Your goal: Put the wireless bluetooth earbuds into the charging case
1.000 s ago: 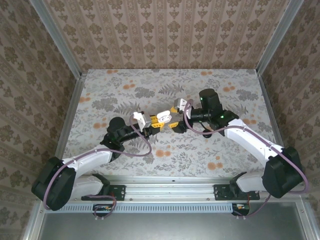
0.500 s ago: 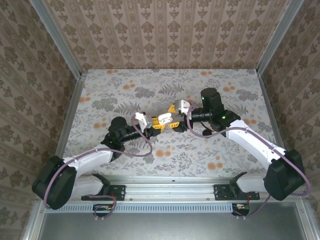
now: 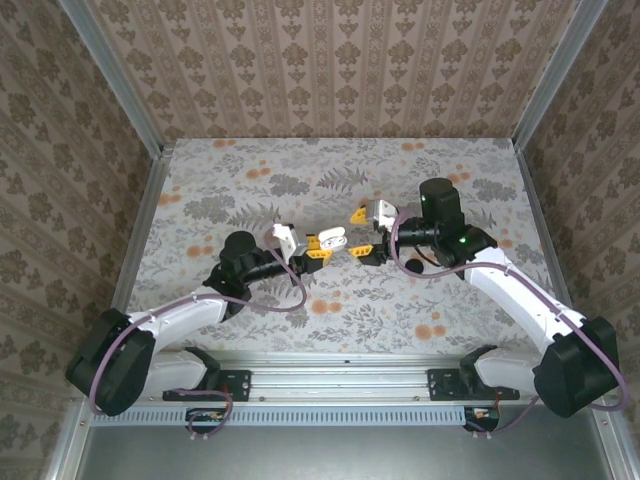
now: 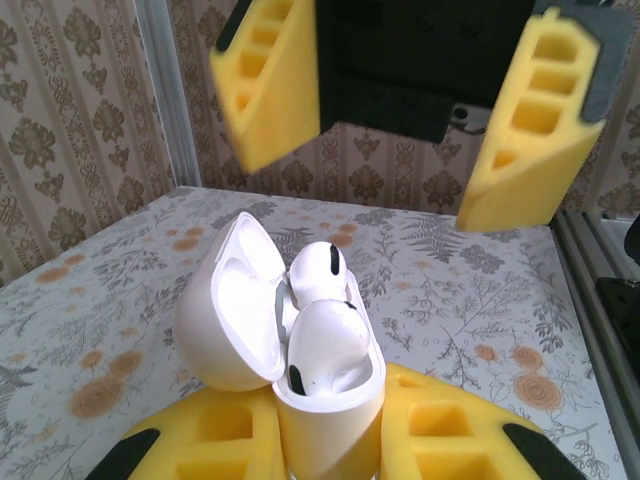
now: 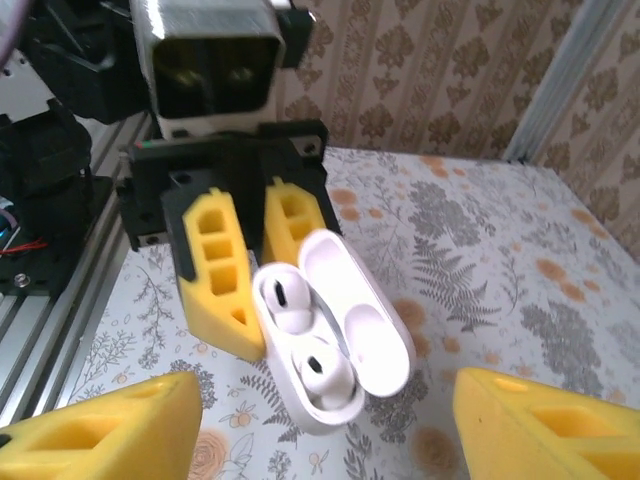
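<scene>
The left hand (image 3: 322,247) sits near the middle of the overhead frame, and its yellow foam-padded fingers are closed tight on the base of the small glossy white plastic charging case (image 4: 330,405). The case is held up off the floral-patterned worktop (image 3: 250,180), and its rounded lid (image 4: 235,320) is flipped wide open to the left in the left wrist frame.

Two smooth white plastic earbuds (image 4: 322,345) are in the case, and they're white, not black. From the right wrist view both earbuds (image 5: 320,370) look to be in their wells. The upper one might be riding a bit high, but it's hard to call.

The right hand (image 3: 362,233) is just right of the case in the overhead shot, facing it. Its jaws are spread wide with nothing between them, and it isn't touching anything.

So the inserting part looks basically done, or in its last press-down stage. The next move is probably for the right hand to come in gently, nudge any proud bud down and tip the lid closed. Meanwhile the left hand needs to keep the case steady, since a sideways shove could twist it in the foam.
</scene>
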{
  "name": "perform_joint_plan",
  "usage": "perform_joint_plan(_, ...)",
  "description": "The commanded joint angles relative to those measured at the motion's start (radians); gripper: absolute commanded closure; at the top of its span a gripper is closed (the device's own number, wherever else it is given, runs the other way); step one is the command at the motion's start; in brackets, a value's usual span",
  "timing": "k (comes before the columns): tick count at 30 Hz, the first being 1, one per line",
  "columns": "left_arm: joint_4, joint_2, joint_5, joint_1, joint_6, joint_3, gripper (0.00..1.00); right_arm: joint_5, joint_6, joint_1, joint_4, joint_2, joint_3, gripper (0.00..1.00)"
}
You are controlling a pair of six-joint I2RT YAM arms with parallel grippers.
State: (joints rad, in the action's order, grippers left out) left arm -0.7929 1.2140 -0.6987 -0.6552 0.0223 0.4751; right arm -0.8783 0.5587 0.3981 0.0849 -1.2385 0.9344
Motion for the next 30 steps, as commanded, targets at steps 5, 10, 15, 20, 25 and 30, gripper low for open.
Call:
perform_joint_plan(5, -0.022, -0.012, -0.047, -0.016, 0.018, 0.035, 0.82, 0.003, 0.013, 0.038, 0.073, -0.09, 0.065, 0.25)
perform_joint_plan(10, -0.012, -0.015, -0.044, -0.018, 0.018, 0.039, 0.82, -0.032, 0.023, 0.059, 0.059, -0.123, 0.09, 0.26)
perform_joint_plan(15, 0.005, -0.018, -0.016, -0.018, 0.017, 0.033, 0.82, -0.067, 0.027, 0.061, 0.001, -0.102, 0.076, 0.3)
perform_joint_plan(20, 0.002, -0.016, 0.025, -0.015, 0.002, 0.02, 0.82, -0.108, 0.027, 0.05, -0.046, -0.027, 0.029, 0.37)
perform_joint_plan(25, -0.021, -0.01, 0.045, -0.006, -0.022, 0.014, 0.82, -0.113, 0.069, 0.045, 0.057, 0.04, 0.022, 0.43)
perform_joint_plan(30, 0.003, 0.012, 0.037, -0.003, -0.067, 0.036, 0.82, -0.048, -0.022, 0.007, 0.033, 0.078, -0.02, 0.42)
